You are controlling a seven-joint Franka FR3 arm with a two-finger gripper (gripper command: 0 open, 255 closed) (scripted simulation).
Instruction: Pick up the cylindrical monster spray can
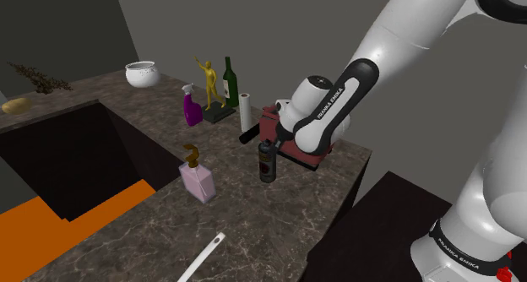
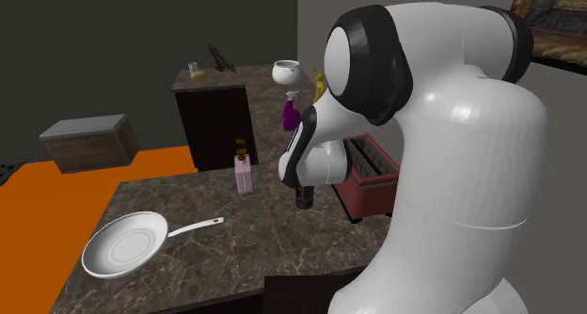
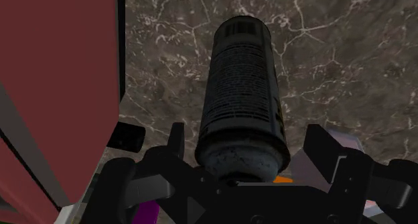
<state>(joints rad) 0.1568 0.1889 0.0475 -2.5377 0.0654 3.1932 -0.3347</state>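
The dark spray can (image 1: 268,160) stands upright on the marbled countertop (image 1: 127,238), just beside the red toaster (image 2: 372,176) and well apart from the pink pump bottle (image 1: 197,181). The gripper (image 3: 248,132) comes at it at a slant, from the side, which seems the sensible line: the can is tall and narrow, though the toaster wall leaves little room for a sideways reach. In the wrist view the black fingers (image 3: 321,145) stand apart on either side of the can's top. One lies very near or against its rim on the toaster's side; the other shows a clear gap. So the pincer is spread around the can and, by my reading, not yet clasped on it. The can looks to rest on the counter rather than hang. Farther along the counter stand a purple spray bottle (image 1: 192,110), a yellow figurine (image 1: 209,84), a green wine bottle (image 1: 228,82) and a white roll (image 1: 245,111), none in the way. The fingertips are hard to make out in the shoulder view, the can's label print cannot be read, and in the second exterior view the arm's bulk covers part of the toaster.
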